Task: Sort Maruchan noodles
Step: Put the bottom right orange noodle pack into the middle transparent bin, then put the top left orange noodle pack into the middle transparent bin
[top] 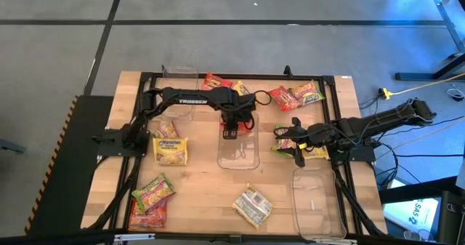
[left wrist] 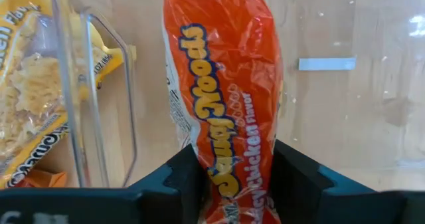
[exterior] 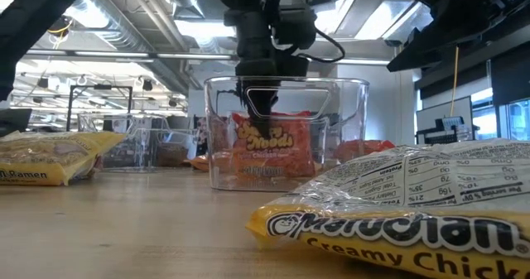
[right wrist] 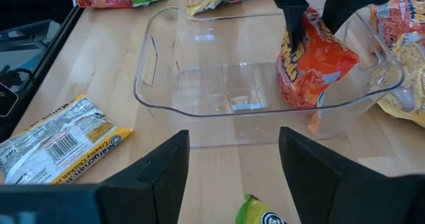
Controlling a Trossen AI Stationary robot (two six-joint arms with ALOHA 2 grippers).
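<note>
Three clear trays (top: 237, 158), about a dozen noodle packets (top: 171, 150)

Open lab hall: exposed ceiling ducts (exterior: 124, 31), monitors (exterior: 443, 113).

Tray (top: 238, 158) mostly free, pkt (top: 240, 126) at end

A wooden counter (top: 211, 187) fills the middle of the high view, edged by a black frame (top: 138, 81). Three clear trays stand on it: one at centre (top: 238, 156), one at the upper left of the counter (top: 182, 85), one at the lower right (top: 314, 201) reaching past the edge. Grey floor (top: 58, 56) with dark lines lies around. At right, cables (top: 436, 132) trail over the floor. In the low view, ceiling lights and ducts (exterior: 124, 31) show behind.
</note>
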